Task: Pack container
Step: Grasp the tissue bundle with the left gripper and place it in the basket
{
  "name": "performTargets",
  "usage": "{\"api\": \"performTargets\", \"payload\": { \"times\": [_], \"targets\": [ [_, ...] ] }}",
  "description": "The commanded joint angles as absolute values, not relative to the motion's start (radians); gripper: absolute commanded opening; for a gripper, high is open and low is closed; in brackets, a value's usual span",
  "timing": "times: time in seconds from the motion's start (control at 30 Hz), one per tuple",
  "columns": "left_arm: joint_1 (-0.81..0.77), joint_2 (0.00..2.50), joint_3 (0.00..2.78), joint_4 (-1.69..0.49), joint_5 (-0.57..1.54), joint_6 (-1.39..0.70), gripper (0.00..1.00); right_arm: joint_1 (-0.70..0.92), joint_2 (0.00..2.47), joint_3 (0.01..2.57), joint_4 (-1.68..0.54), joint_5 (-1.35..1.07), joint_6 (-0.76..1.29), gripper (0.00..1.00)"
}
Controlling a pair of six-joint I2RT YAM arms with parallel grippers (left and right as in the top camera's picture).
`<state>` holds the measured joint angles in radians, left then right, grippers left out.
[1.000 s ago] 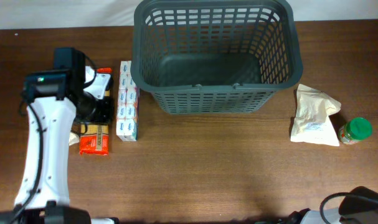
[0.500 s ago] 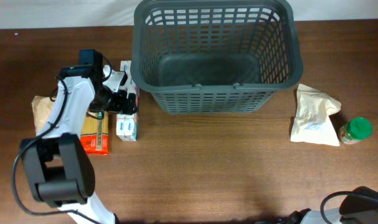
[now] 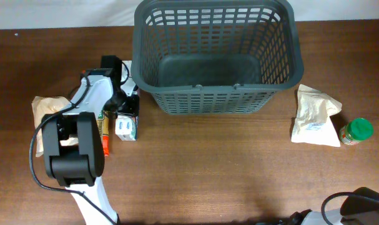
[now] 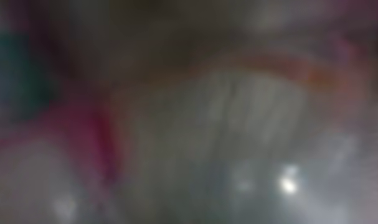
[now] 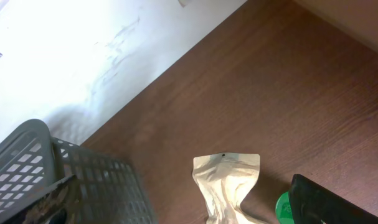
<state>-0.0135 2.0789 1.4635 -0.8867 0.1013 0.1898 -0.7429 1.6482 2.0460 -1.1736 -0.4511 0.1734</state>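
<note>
LEFT SIDE OF THE TABLE: My left gripper [image 3: 125, 105] hangs low over a white-and-blue box [image 3: 127, 129] on the brown table [image 3: 208, 169]. Its own camera gives only a blur of grey, red and teal. Its jaws are slightly open and closing, but I cannot tell whether they touch the box. Just left of the gripper, an orange packet [image 3: 105, 139] peeks out beside my arm. Farther left lies a crumpled tan bag [image 3: 47, 107]. Just to the gripper's right stands the dark grey basket [image 3: 177, 89], upright, its slotted near wall close to the box. My right gripper [image 5: 330, 200] shows only as a dark edge in the corner of its own camera, and its jaws are wide open. Ahead of it a pale pouch [image 3: 314, 115] lies flat near the basket's right wall. A green-lidded jar [image 3: 356, 131] stands just beside the pouch, on the side away from the basket.
</note>
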Motion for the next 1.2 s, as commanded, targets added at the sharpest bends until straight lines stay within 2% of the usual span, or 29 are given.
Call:
{"api": "performTargets", "payload": {
  "times": [0.0,0.23,0.47,0.57,0.67,0.9,1.0,1.17],
  "targets": [
    [-0.020,2.088,1.474,-0.876,0.058,0.112,0.02,-0.746,1.645,2.053,-1.171,-0.460,0.174,0.99],
    [-0.003,2.065,1.792,-1.070,-0.004,0.051,0.02,-0.746,1.645,2.053,-1.171,-0.460,0.174,0.99],
    [-0.006,2.024,2.424,-1.209,-0.048,0.059,0.02,-0.746,1.645,2.053,-1.171,-0.460,0.174,0.99],
    [-0.030,2.012,2.609,-1.192,-0.024,0.182,0.02,-0.746,1.645,2.053,-1.171,-0.460,0.174,0.99],
    [-0.107,2.011,2.753,-1.184,0.041,0.448,0.02,-0.746,1.645,2.053,-1.171,-0.460,0.174,0.99],
    [-0.402,2.082,2.762,-1.183,0.158,1.022,0.02,-0.746,1.645,2.053,-1.171,-0.460,0.174,0.99],
    [-0.457,2.182,2.743,-1.182,0.122,1.116,0.02,-0.746,1.645,2.053,-1.171,-0.460,0.174,0.99],
    [-0.457,2.411,2.742,-1.172,0.078,1.121,0.02,-0.746,1.645,2.053,-1.171,-0.460,0.174,0.99]
  ]
}}
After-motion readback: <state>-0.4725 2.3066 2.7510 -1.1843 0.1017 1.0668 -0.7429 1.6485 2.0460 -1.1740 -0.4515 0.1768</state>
